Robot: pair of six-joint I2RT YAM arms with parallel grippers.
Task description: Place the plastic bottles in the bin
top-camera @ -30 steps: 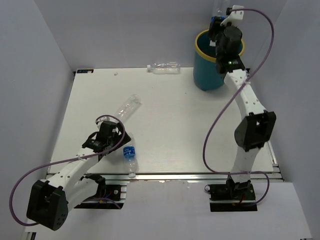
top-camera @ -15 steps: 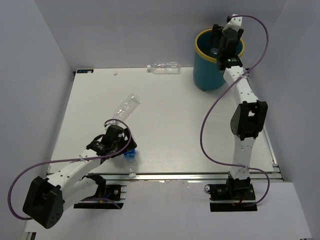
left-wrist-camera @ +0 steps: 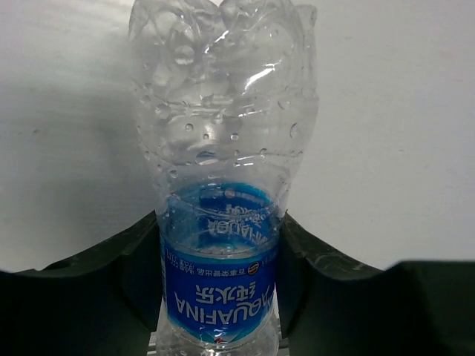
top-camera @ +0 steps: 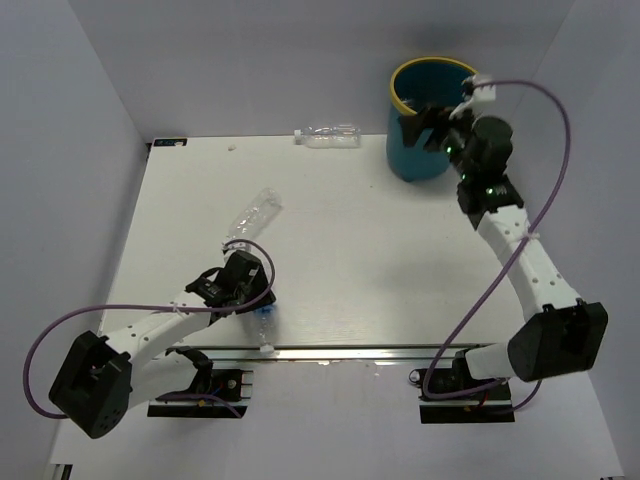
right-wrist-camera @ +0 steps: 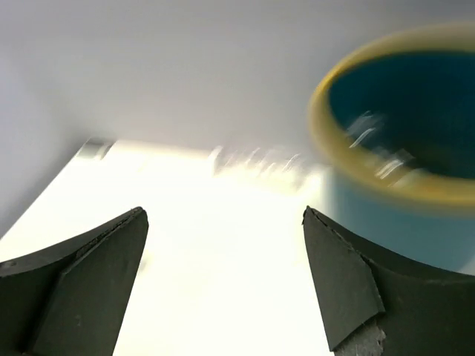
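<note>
A clear plastic bottle with a blue label [left-wrist-camera: 219, 289] lies near the table's front edge, and its cap end [top-camera: 264, 328] sticks out past my left gripper [top-camera: 254, 296]. That left gripper [left-wrist-camera: 220, 222] is shut on the bottle, with both fingers pressed against the label. Two more clear plastic bottles lie on the table: one [top-camera: 254, 213] left of centre and one [top-camera: 328, 134] along the back edge. The teal bin [top-camera: 410, 152] with a yellow rim stands at the back right. My right gripper [top-camera: 433, 122] hangs open and empty just in front of the bin [right-wrist-camera: 386, 222].
White walls close in the table on the left, back and right. The back-edge bottle [right-wrist-camera: 260, 159] shows as a blur left of the bin in the right wrist view. Purple cables loop beside both arms.
My left gripper slid forward over the blue-label bottle and shut on it. My right arm held a bottle above the bin, opened, then swung back and down to the bin's front.
</note>
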